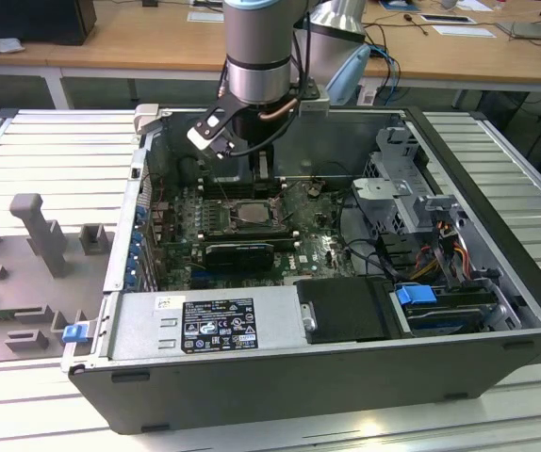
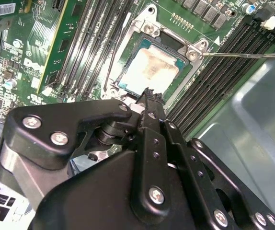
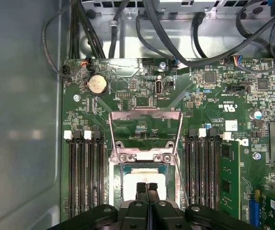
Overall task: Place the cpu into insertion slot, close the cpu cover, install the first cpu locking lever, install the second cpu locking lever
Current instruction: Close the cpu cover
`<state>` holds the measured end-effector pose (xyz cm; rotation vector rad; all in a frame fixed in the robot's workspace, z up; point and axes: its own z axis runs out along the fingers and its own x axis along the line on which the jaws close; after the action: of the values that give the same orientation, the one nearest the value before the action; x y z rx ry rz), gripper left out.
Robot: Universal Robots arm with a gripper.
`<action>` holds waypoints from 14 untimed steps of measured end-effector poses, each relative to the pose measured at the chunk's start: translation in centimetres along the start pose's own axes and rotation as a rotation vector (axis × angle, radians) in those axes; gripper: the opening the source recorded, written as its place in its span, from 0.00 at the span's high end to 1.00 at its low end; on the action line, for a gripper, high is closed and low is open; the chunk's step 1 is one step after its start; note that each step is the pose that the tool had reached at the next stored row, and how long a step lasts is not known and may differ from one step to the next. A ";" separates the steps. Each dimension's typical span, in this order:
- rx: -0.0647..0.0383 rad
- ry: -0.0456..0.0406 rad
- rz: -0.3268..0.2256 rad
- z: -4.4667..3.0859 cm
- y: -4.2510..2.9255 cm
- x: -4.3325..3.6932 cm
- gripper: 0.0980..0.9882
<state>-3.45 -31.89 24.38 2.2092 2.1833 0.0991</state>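
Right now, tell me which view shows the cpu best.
The second wrist view: nearly the whole pale face of the cpu shows, close up. In the first wrist view the shut hand covers part of it. The exterior view shows it small and far off.

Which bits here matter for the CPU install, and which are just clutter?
Job: cpu, lying in insertion slot; cpu cover, open; locking lever, not latched; tool, shut, over the cpu.
Clutter: coin battery; cables; memory slots; power supply.
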 end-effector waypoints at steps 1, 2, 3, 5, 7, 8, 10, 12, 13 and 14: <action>0.000 -0.0001 0.000 -0.09 0.00 0.01 0.99; 0.000 0.0000 0.000 -0.19 0.01 0.02 0.99; 0.000 0.0000 0.000 -0.35 0.02 0.04 0.99; 0.000 -0.0001 0.000 -0.56 0.04 0.06 0.99; 0.000 -0.0001 0.000 -0.79 0.05 0.07 0.99; 0.000 0.0002 0.000 -0.81 0.08 0.08 0.99; 0.000 0.0000 0.000 -0.83 0.20 0.08 0.99; 0.000 -0.0002 0.000 -0.88 0.65 0.08 0.99; 0.000 -0.0001 0.000 -1.01 0.72 0.09 0.99; 0.000 -0.0002 0.000 -1.17 0.74 0.09 0.99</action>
<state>-2.79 -31.83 25.60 2.2096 2.1831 0.0986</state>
